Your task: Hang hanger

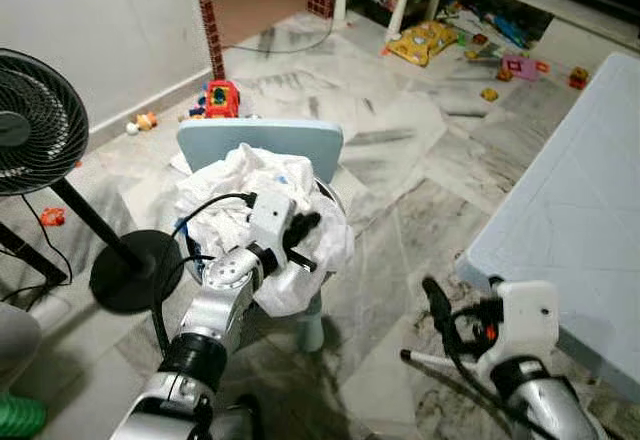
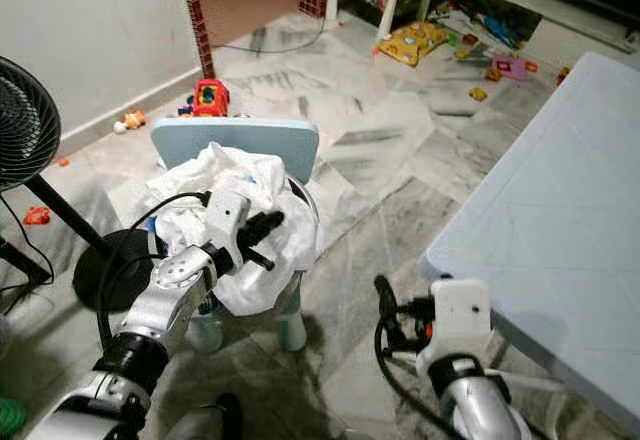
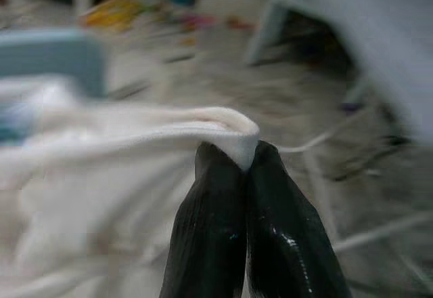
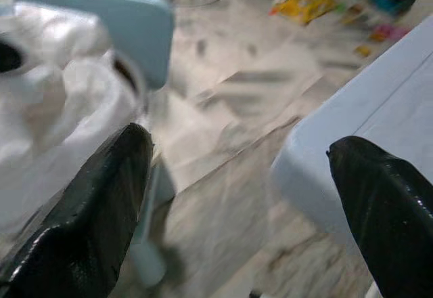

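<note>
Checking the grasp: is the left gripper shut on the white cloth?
Yes. The left gripper is shut, pinching a fold of the white cloth.

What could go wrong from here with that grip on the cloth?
1. The left end effector pinches only a thin fold of the white cloth, so it may slip out when lifted.
2. The cloth is heaped on the chair; pulling could drag the pile onto the floor.
3. The open right end effector sits close to the table and might bump it.

Open floor [image 1: 400, 230] between chair [image 1: 262, 142], table [image 1: 570, 220]
</note>
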Available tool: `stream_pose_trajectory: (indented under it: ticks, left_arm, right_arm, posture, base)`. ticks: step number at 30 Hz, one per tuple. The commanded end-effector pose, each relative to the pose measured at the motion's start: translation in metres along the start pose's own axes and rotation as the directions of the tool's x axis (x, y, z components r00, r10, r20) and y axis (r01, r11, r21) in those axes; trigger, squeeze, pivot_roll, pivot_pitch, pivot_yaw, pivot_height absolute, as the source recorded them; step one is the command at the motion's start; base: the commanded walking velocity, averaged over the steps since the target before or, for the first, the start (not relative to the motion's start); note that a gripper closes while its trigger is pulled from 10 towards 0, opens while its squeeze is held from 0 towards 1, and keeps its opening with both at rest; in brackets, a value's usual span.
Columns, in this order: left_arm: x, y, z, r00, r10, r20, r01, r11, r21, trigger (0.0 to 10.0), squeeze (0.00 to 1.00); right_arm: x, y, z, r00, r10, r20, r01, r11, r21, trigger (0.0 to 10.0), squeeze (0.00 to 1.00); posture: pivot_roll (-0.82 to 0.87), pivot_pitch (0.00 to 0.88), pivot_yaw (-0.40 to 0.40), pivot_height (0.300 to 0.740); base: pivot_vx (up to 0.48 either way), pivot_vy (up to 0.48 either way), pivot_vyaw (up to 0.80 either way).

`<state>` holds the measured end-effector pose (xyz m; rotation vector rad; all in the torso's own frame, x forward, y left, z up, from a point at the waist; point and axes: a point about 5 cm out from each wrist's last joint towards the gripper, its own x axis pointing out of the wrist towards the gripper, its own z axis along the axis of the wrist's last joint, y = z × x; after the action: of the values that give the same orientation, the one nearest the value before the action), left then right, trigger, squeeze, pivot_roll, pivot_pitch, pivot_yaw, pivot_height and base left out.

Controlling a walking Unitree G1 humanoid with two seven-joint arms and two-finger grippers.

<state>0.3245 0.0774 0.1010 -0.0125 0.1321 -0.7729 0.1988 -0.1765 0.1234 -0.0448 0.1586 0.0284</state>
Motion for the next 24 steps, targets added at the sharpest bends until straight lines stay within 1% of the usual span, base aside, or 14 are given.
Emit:
stream_pose_trajectory:
  ticks: [1,2,6,8,11,12,14,16,17,18,20,21,22,24]
  left_arm:
    - [-0.003,-0.006,0.005,0.997,-0.079,0.005,0.079,0.997,0.016,0.0,0.0]
    - [-0.005,-0.006,0.005,0.996,-0.094,-0.006,0.094,0.995,0.028,0.0,0.0]
    - [-0.011,-0.006,0.005,0.991,-0.13,-0.005,0.13,0.991,0.028,0.0,0.0]
    - [-0.011,-0.007,0.006,0.991,-0.137,-0.004,0.137,0.99,0.024,0.0,0.0]
    - [-0.014,-0.009,0.001,0.994,-0.105,-0.015,0.105,0.993,0.048,0.0,0.0]
    - [-0.016,-0.01,-0.002,0.997,-0.079,-0.017,0.08,0.995,0.061,0.0,0.0]
    - [-0.019,-0.01,-0.004,0.999,-0.051,-0.013,0.052,0.997,0.062,0.0,0.0]
    - [-0.027,-0.001,-0.012,0.997,0.068,-0.025,-0.066,0.995,0.078,0.0,0.0]
    - [-0.027,-0.001,-0.012,0.997,0.068,-0.025,-0.066,0.995,0.078,0.0,0.0]
    - [-0.031,0.004,-0.015,0.994,0.103,-0.022,-0.101,0.992,0.08,0.0,0.0]
    - [-0.032,0.005,-0.016,0.993,0.114,-0.027,-0.112,0.99,0.084,0.0,0.0]
    - [-0.032,0.008,-0.017,0.99,0.141,-0.027,-0.138,0.986,0.09,0.0,0.0]
    - [-0.033,0.011,-0.011,0.984,0.177,0.009,-0.177,0.977,0.121,0.8,0.0]
    - [-0.033,0.012,-0.006,0.982,0.186,0.039,-0.19,0.967,0.168,1.4,0.0]
  right_arm:
    - [0.003,-0.009,0.003,0.999,-0.029,0.036,0.028,0.999,0.033,10.0,0.0]
    - [0.005,-0.01,0.005,0.998,-0.012,0.055,0.006,0.995,0.096,10.0,0.0]
    - [0.013,-0.019,0.008,0.997,-0.03,0.076,0.029,1.0,0.007,10.0,0.0]
    - [0.015,-0.019,0.007,0.997,-0.022,0.069,0.022,1.0,0.006,10.0,0.0]
    - [0.017,-0.018,0.004,0.997,-0.017,0.069,0.013,0.999,0.049,10.0,0.0]
    - [0.019,-0.018,0.005,0.996,-0.03,0.089,0.022,0.996,0.092,10.0,0.0]
    - [0.021,-0.018,0.005,0.993,-0.053,0.106,0.04,0.991,0.126,10.0,0.0]
    - [0.024,-0.02,0.006,0.987,-0.085,0.139,0.057,0.979,0.197,10.0,0.0]
    - [0.024,-0.02,0.006,0.987,-0.085,0.139,0.057,0.979,0.197,10.0,0.0]
    - [0.026,-0.025,0.003,0.98,-0.133,0.149,0.093,0.964,0.248,10.0,0.0]
    - [0.026,-0.027,0.001,0.978,-0.151,0.145,0.107,0.956,0.273,10.0,0.0]
    - [0.027,-0.03,-0.002,0.975,-0.178,0.135,0.129,0.942,0.31,10.0,0.0]
    - [0.027,-0.035,-0.005,0.965,-0.233,0.119,0.191,0.938,0.288,10.0,0.0]
    - [0.028,-0.039,-0.009,0.957,-0.268,0.111,0.235,0.94,0.247,10.0,0.0]
  posture:
    - [-0.01,0.012,-0.049,0.74]
    - [-0.01,0.007,-0.048,0.74]
    - [0.02,0.0,-0.047,0.74]
    - [0.02,0.0,-0.049,0.74]
    - [0.03,0.0,-0.062,0.74]
    - [0.04,0.0,-0.07,0.74]
    - [0.05,0.0,-0.075,0.74]
    - [0.07,0.0,-0.069,0.74]
    - [0.07,0.0,-0.069,0.74]
    - [0.08,0.0,-0.061,0.74]
    - [0.08,0.0,-0.061,0.74]
    - [0.08,0.0,-0.049,0.74]
    - [0.08,0.0,-0.033,0.74]
    - [0.08,0.0,-0.033,0.74]
  base:
    - [0.0,0.0,0.0]
    - [0.0,0.0,0.0]
    - [0.0,0.0,0.0]
    - [0.0,0.0,0.0]
    - [0.0,0.0,0.0]
    - [0.0,0.0,0.0]
    - [0.0,0.0,0.0]
    - [0.0,0.0,0.0]
    - [0.0,0.0,0.0]
    - [0.0,0.0,0.0]
    - [0.0,0.0,0.0]
    - [0.0,0.0,0.0]
    - [0.0,0.0,0.0]
    - [0.0,0.0,0.0]
